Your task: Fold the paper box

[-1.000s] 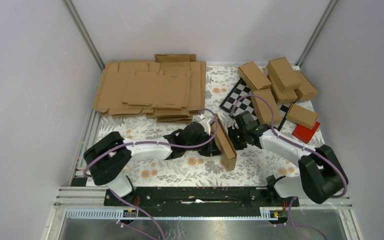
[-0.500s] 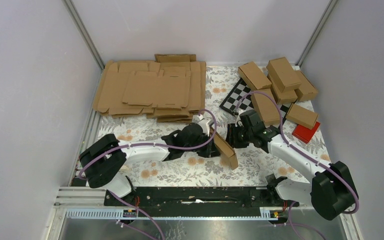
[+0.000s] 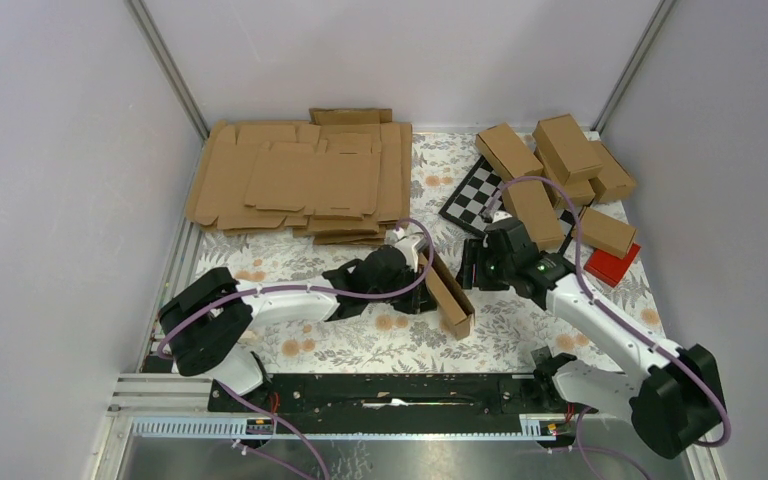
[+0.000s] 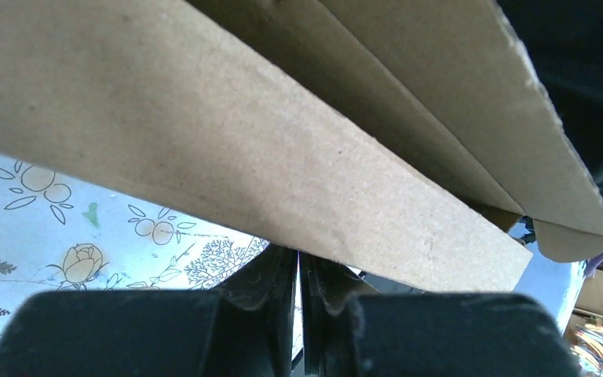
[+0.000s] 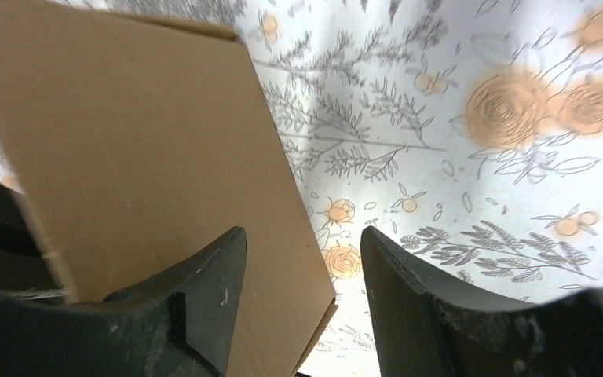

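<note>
1. From above, we see a desk (image 3: 360,345) covered in a white cloth printed with flowers, closed in by pale walls.
2. Containers first: a group of small closed brick-shaped brown cartons (image 3: 567,148) is heaped at the far right corner. Their flaps are shut, so we cannot see inside any of them.
3. One carton partly covers a small flat red box (image 3: 615,267), which is also closed. Another overlaps a black-and-white checkered board (image 3: 470,195).
4. A thick pile of flat brown cardboard blanks (image 3: 300,180) lies at the far left.
5. The half-formed plain brown cardboard paper box (image 3: 450,290) sits near the middle of the desk. It is long and narrow, set on a slant between the two arms. We cannot tell whether it holds anything.
6. The left tool (image 3: 422,283) is against the box's left side. In the left wrist view its black fingers (image 4: 271,287) are pressed nearly together right under the edge of the box's broad panel, and they appear to pinch a thin cardboard wall. Layered panels fill the space above them.
7. The right tool (image 3: 472,270) is just beside the box's far end, on its right. In the right wrist view its fingers (image 5: 204,302) are spread wide. Between them show the edge of the box panel and floral cloth, and nothing is gripped. The panel fills the picture's left half, behind one finger. We cannot tell whether they touch.
</note>
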### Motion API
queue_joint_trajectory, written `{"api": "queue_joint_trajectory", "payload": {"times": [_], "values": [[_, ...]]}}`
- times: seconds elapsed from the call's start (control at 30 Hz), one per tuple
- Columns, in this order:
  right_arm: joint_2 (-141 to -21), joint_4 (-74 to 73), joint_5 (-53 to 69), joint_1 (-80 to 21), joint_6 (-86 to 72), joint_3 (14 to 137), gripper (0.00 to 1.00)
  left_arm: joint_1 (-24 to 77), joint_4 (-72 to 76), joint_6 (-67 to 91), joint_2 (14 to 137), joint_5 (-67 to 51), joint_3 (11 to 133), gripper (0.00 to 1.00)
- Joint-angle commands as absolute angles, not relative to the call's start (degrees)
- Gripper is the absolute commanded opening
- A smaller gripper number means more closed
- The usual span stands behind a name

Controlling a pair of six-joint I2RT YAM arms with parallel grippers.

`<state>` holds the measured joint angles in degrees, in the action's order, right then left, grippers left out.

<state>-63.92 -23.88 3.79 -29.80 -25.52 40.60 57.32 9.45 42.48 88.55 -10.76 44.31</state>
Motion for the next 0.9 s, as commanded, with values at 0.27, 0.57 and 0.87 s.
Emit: {"api": "queue_joint_trajectory", "payload": {"times": [0.27,0.57,0.87], "values": [[-57.57,-23.95,16.7,-29.93,-22.74,45.53,0.71,57.3,11.31,40.87,89.42,-9.59,47.64,0.09],[-59.16,-23.71,30.18,-29.97,-23.53,44.51,0.98,57.39,11.53,41.11,89.86,-10.03,48.76,0.08],[-59.36,-26.71,25.85,-29.97,-25.64,41.98,1.0,57.39,18.5,44.13,93.04,-15.46,48.62,0.08]]}}
